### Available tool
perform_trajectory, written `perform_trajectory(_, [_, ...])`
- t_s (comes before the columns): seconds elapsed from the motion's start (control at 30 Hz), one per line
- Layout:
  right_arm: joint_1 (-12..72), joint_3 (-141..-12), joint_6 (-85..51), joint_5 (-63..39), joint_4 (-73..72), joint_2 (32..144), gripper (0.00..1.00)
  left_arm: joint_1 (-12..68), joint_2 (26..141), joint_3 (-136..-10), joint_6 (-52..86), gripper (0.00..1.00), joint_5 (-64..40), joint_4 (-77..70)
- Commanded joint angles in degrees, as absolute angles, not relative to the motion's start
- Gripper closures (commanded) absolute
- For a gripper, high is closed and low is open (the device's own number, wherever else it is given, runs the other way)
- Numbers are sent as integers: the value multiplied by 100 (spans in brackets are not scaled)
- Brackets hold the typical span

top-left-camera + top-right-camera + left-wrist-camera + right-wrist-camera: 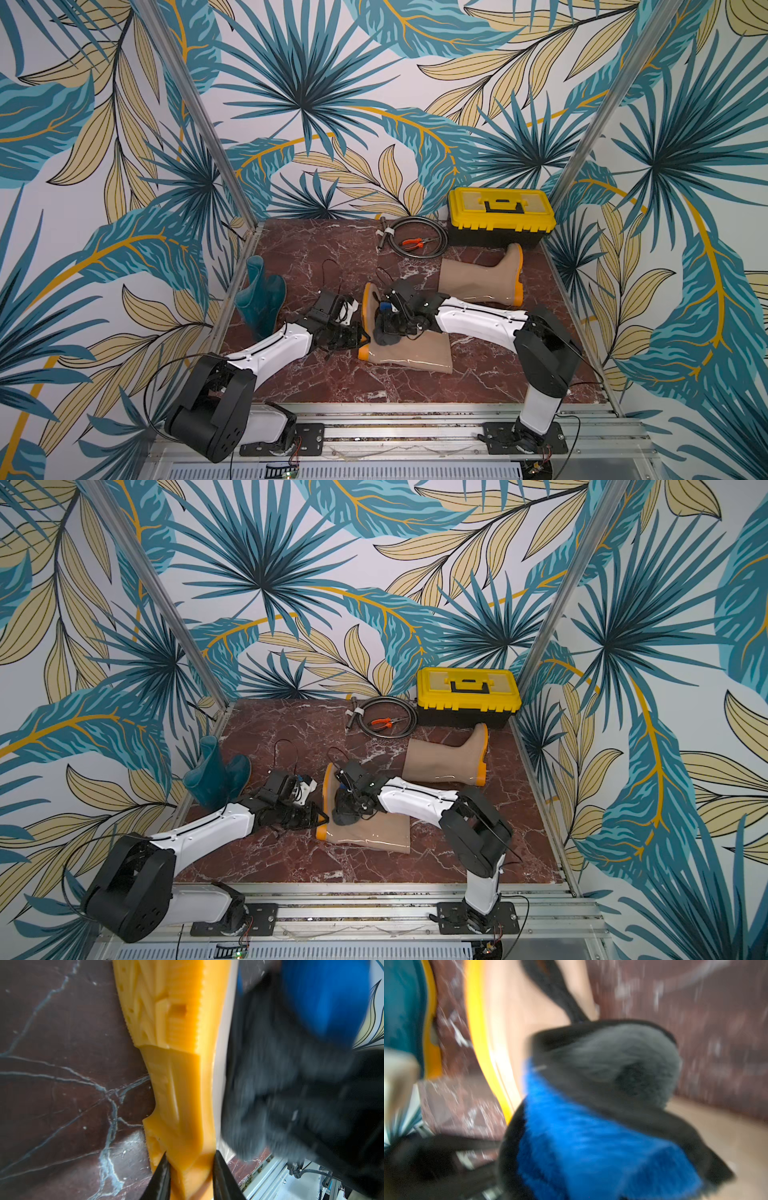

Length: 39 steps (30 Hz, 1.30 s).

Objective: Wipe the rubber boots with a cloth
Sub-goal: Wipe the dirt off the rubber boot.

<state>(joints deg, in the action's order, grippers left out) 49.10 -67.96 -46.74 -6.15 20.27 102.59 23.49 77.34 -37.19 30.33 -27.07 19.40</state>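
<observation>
The red-brown, white-veined marble tabletop (316,257) carries a dark teal rubber boot (259,299) at its left edge. Two beige-tan, orange-soled rubber boots lie on their sides: the near beige boot (415,353) mid-table, the far beige boot (478,278) behind it. At the back sit a yellow-lidded black plastic toolbox (500,218) and a coiled grey cable (444,241) ringing orange-handled pliers (411,244).

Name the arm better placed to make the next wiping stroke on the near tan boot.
Right. The right gripper holds the cloth against the near tan boot; the left gripper is clamped on its orange sole, steadying it.
</observation>
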Motion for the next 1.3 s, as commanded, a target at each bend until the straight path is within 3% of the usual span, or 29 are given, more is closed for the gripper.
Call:
perform_trajectory(0.0, [4975,-6355,-4967,-657,2009,9941,100,2320,7918,-3806,2879,100,-2631,1839])
perform_trajectory(0.3, [5049,-8182,-4315,-689,2740,10806,100,2305,7893,-3915,2961,100,-2611,1846])
perform_trajectory(0.5, [5594,-7051,-4988,-745,2145,10576,100,2274,8005,-3998,2962,100,-2600,1846])
perform_trajectory(0.73, [5885,-5645,-5503,-328,2073,9537,100,2267,8077,-4057,2945,100,-2597,1846])
perform_trajectory(0.9, [5821,-5802,-5020,233,2828,9223,100,2263,8072,-4120,2987,100,-2601,1846])
perform_trajectory(1.13, [5754,-6952,-4501,-144,2987,10268,100,2262,8233,-4228,2984,100,-2606,1854])
perform_trajectory(1.27, [5471,-6523,-4426,-93,3052,10152,100,2194,8230,-4122,2954,100,-2550,1894])
